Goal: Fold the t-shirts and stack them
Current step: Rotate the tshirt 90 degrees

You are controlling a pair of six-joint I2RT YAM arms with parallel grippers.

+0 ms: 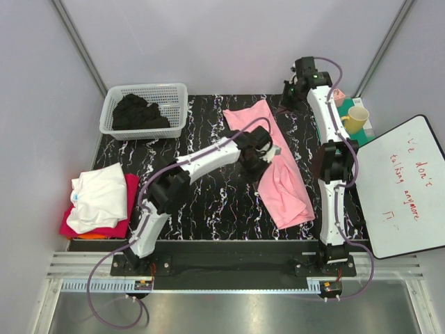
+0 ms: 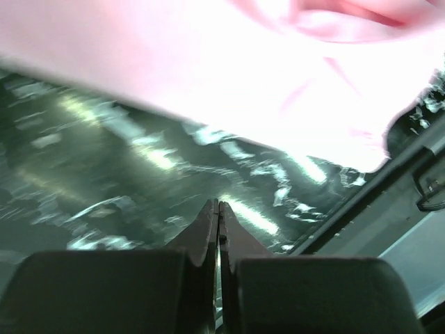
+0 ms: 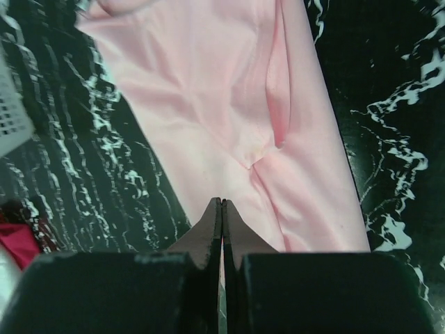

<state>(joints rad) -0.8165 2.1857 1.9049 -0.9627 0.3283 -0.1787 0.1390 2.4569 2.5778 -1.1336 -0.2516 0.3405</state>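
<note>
A pink t-shirt (image 1: pixel 281 177) lies spread in a long strip on the black marble table (image 1: pixel 201 202), from back centre to front right. My left gripper (image 1: pixel 252 167) is shut and empty, low at the shirt's left edge. In the left wrist view its closed tips (image 2: pixel 219 203) hover over bare table with the pink shirt (image 2: pixel 243 76) just ahead. My right gripper (image 1: pixel 290 94) is shut and empty, raised above the shirt's far end. In the right wrist view it (image 3: pixel 222 202) looks down on the pink shirt (image 3: pixel 236 104). A folded white shirt (image 1: pixel 101 195) lies on a red one (image 1: pixel 128 209) at the left.
A white basket (image 1: pixel 144 108) with dark clothes stands at the back left. A yellow mug (image 1: pixel 356 120) and a whiteboard (image 1: pixel 407 184) are off the table's right edge. The basket's corner (image 3: pixel 10 104) shows in the right wrist view.
</note>
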